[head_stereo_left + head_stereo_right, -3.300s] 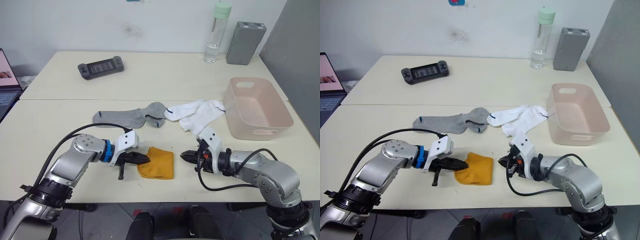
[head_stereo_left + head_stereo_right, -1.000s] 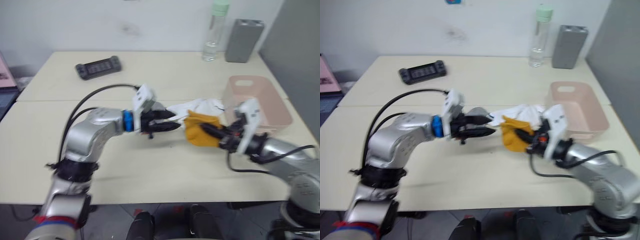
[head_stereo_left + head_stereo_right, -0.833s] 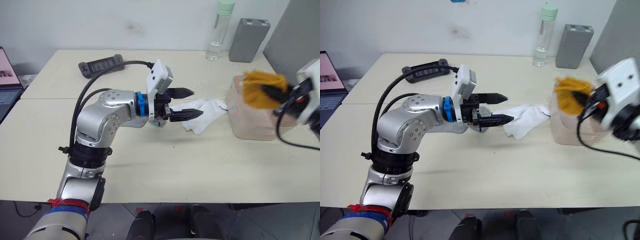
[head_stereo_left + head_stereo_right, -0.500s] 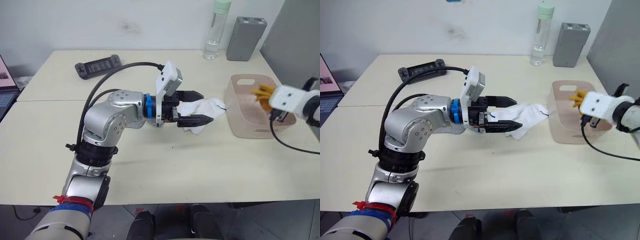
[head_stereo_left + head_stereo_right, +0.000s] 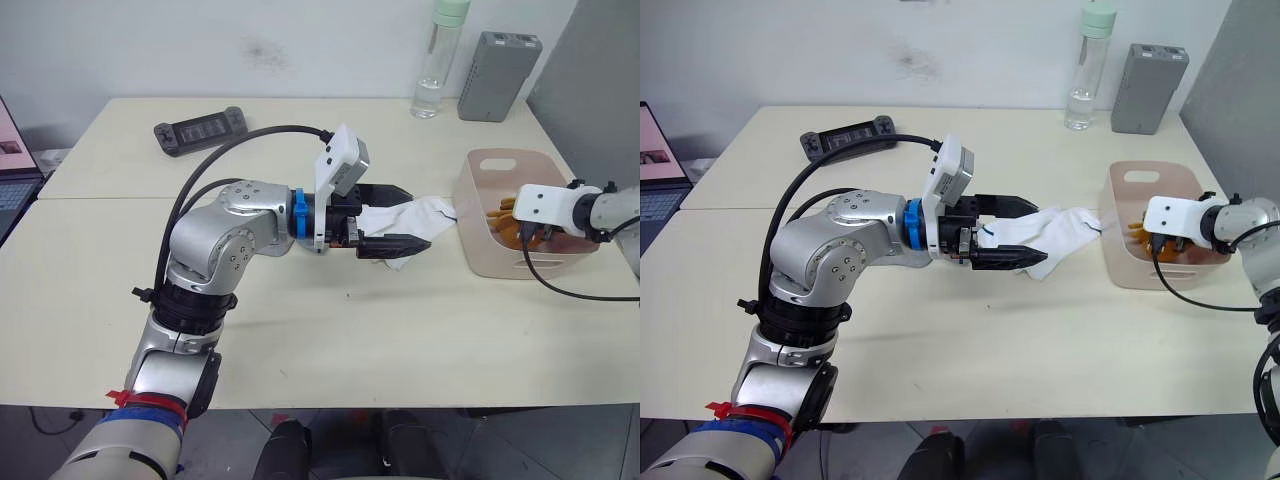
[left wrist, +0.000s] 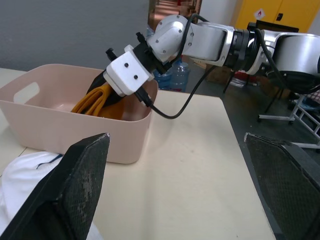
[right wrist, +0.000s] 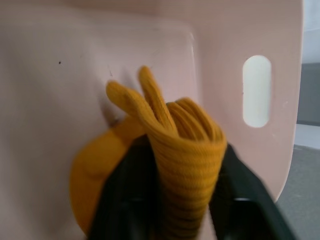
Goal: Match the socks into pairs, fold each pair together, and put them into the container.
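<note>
— Where is the orange pair [image 7: 185, 150]?

— Inside the pink container [image 5: 478, 250], on the right side of the table [image 5: 300, 330]. The right gripper [image 7: 170, 200] reaches down into the bin, and its jaws are opening to let go of the folded orange socks.

— And the left gripper [image 5: 400, 215]?

— It hangs over the middle of the table with its jaws spread apart, nothing between them. The white socks [image 5: 1060, 232] lie on the table below it, beside the container's left wall.

— Anything else on the table?

— A water bottle [image 5: 436, 60] and a grey box [image 5: 497, 62] stand at the far edge, and a black controller [image 5: 200, 131] lies far left.
</note>
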